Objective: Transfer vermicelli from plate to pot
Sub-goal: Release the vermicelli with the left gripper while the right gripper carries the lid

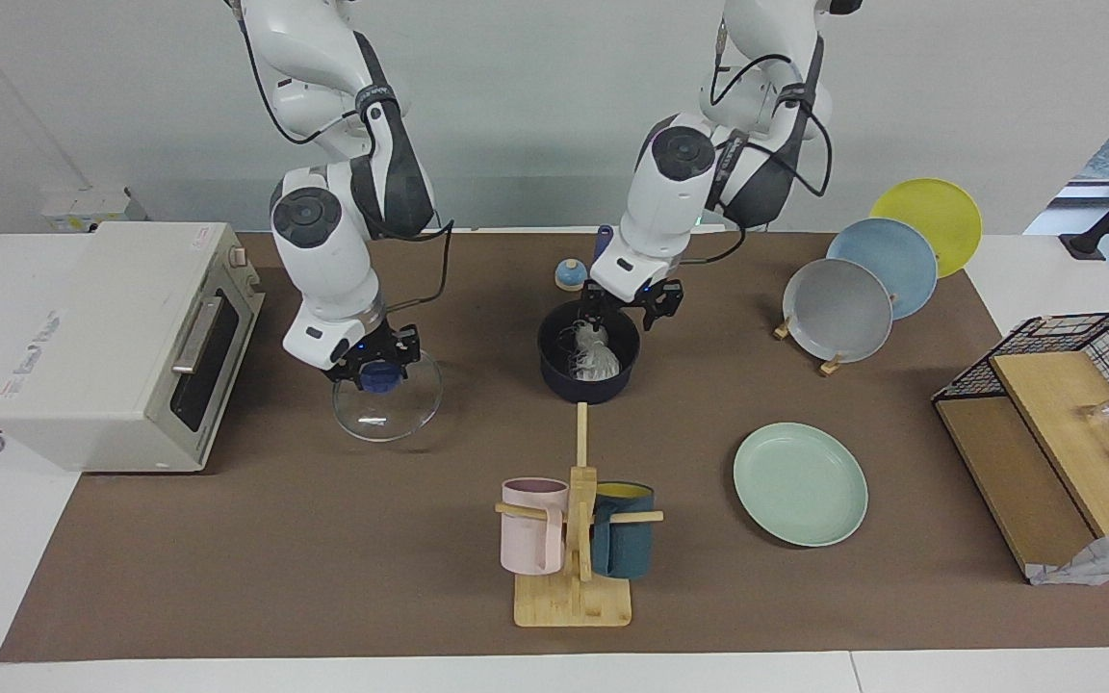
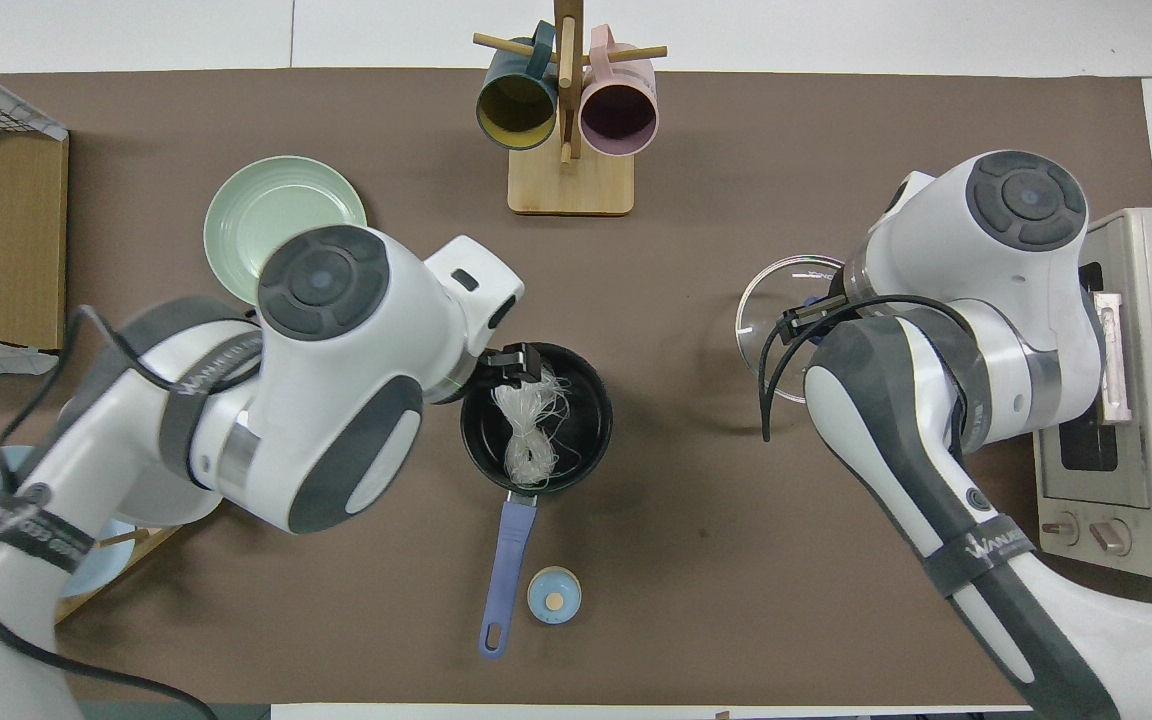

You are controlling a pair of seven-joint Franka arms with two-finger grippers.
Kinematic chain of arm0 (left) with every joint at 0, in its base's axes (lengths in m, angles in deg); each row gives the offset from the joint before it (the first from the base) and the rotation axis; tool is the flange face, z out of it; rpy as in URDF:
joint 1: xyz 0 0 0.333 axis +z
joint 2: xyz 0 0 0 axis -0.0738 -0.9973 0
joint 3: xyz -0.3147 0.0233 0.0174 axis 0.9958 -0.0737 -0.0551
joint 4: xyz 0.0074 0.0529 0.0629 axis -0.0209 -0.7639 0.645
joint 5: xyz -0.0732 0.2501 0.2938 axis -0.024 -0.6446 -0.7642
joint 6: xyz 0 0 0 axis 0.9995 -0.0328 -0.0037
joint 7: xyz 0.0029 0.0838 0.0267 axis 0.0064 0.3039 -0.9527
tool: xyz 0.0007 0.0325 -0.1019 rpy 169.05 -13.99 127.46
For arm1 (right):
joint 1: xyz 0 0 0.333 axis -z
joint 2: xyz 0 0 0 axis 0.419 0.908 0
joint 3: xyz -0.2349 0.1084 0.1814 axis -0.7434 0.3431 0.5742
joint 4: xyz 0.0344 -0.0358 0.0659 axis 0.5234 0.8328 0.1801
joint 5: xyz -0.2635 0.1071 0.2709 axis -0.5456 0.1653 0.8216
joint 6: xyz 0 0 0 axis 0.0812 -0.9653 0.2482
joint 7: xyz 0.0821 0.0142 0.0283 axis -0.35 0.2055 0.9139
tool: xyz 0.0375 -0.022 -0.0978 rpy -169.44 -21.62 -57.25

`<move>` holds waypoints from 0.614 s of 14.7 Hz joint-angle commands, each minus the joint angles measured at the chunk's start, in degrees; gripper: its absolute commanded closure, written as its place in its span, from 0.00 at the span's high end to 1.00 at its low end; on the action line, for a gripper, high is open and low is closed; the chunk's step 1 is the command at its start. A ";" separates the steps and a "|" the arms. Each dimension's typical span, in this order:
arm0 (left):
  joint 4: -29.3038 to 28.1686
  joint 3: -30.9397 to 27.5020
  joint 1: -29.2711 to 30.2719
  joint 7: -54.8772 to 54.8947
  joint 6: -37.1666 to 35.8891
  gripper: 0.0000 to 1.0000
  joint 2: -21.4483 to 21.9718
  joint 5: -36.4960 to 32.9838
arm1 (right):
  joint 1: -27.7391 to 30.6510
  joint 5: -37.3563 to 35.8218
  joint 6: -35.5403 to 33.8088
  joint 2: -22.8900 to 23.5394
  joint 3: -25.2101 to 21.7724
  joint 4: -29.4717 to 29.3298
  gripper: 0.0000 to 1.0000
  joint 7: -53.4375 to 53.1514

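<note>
Your left gripper [image 1: 596,322] is over the pot [image 1: 589,352], opening above the noodles [image 2: 532,430], which lie inside it. The green plate [image 1: 801,483] lies bare, farther from the robots. You look to be at the drop: the fingers are parting; next, lift straight so no threads drag out. Your right gripper [image 1: 379,371] is clamped on the glass lid's [image 1: 389,397] knob, carrying it.
</note>
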 commanded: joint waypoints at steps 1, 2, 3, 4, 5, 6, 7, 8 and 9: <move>5.80 0.25 6.58 2.63 -8.11 1.00 2.63 -0.96 | -4.29 0.28 -3.14 0.54 0.41 -4.63 0.48 -7.05; 6.50 0.25 9.04 4.03 -9.52 1.00 4.03 -0.96 | -6.40 0.28 -3.32 0.55 0.41 -5.60 0.48 -10.38; 7.03 0.16 11.50 6.66 -11.27 1.00 5.18 -1.05 | -8.60 0.28 -3.93 0.55 0.41 -6.83 0.47 -14.07; 7.39 -0.19 13.79 10.77 -13.47 1.00 6.06 -1.13 | -10.44 0.36 -4.29 0.81 0.41 -8.06 0.47 -17.85; 7.82 -0.45 16.34 15.25 -15.40 1.00 6.94 -2.18 | -12.55 0.71 -4.38 1.51 0.41 -9.47 0.47 -21.89; 8.18 -0.54 18.28 19.04 -16.29 1.00 7.90 -3.50 | -15.01 1.32 -4.38 1.77 0.41 -10.35 0.47 -25.24; 8.09 -0.54 19.86 22.29 -17.17 1.00 8.52 -3.68 | -16.77 1.42 -4.03 1.86 0.41 -10.45 0.47 -27.53; 8.09 -0.54 22.05 26.68 -17.87 1.00 8.79 -3.68 | -18.44 1.33 -3.33 1.95 0.41 -10.45 0.47 -30.43; 8.09 -0.54 23.38 28.46 -17.97 1.00 8.97 -3.68 | -20.20 1.16 -2.28 2.56 0.41 -10.27 0.47 -32.98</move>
